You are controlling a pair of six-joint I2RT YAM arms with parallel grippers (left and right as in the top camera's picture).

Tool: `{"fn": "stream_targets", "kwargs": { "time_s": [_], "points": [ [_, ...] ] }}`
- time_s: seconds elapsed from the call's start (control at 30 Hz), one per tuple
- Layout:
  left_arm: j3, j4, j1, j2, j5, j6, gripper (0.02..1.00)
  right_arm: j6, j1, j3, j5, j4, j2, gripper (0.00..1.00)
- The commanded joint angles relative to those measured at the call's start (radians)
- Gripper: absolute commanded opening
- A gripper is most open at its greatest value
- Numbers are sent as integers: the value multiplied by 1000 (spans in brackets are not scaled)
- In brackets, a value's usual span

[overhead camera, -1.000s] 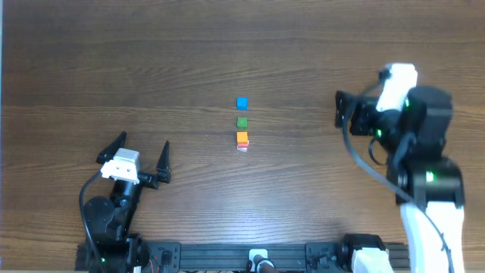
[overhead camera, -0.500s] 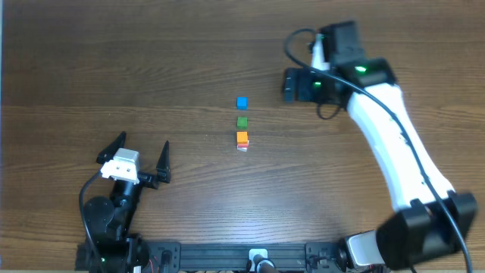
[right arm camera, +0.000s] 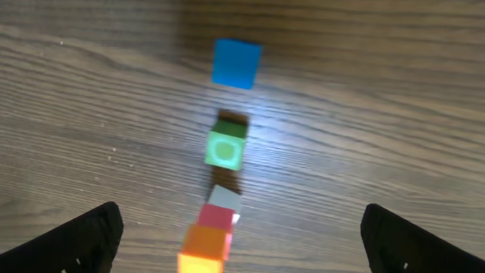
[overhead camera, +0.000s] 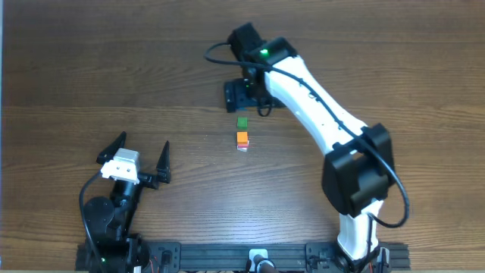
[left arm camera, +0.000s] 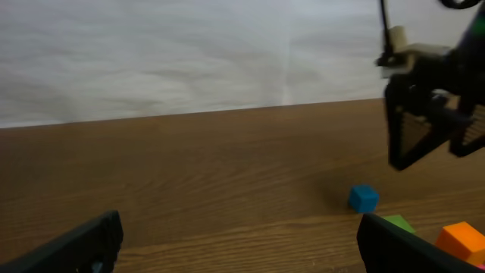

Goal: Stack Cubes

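Plainly, the right gripper (overhead camera: pixel 241 97) is spread wide and holds nothing; in its own wrist view the two fingers (right arm camera: pixel 83 239) stand far apart, with the row of cubes between them; in the left wrist view it hangs lifted off the table (overhead camera: pixel 76 61), touching no cube; its white arm runs back across the middle of the top view to its base at the right. The blue cube (right arm camera: pixel 236 64) lies alone at the far end of the row, beneath that gripper; the green cube (overhead camera: pixel 242 122) sits just beside it, apart from it, on the bare wood; next in line comes the orange cube (overhead camera: pixel 242 137), with a red piece (right arm camera: pixel 216 218) and a pale grey piece (right arm camera: pixel 223 199) touching it; whether those are stacked under it or lie against it, I cannot tell. The left gripper (overhead camera: pixel 142 142) is likewise open and empty, its fingers splayed wide, near its base at the left of the table and well apart from the cubes.
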Motion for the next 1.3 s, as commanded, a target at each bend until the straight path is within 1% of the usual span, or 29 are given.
{"fn": "stream_targets", "kwargs": {
  "time_s": [0.03,0.3,0.43,0.63,0.73,0.83,0.87,0.93,1.03,1.17,1.3],
  "points": [
    [-6,1,-5,-5,-1,14,998,40,40,35,27,-10,85,991],
    [-6,1,-5,-5,-1,14,998,51,49,35,27,21,172,991],
    [-6,1,-5,-5,-1,14,996,80,49,35,27,26,189,950],
    [-6,1,-5,-5,-1,14,998,96,49,35,27,18,224,932],
    [-6,1,-5,-5,-1,14,996,107,51,35,27,19,236,906],
    [-6,1,-5,-5,-1,14,998,119,57,35,32,22,239,869],
    [-6,1,-5,-5,-1,14,998,122,61,35,32,32,240,825],
    [-6,1,-5,-5,-1,14,996,134,63,35,39,35,240,783],
    [-6,1,-5,-5,-1,14,1000,145,67,35,45,36,241,752],
    [-6,1,-5,-5,-1,14,998,163,69,35,48,36,241,684],
    [-6,1,-5,-5,-1,14,1000,163,71,35,48,35,241,595]
  ]
}}
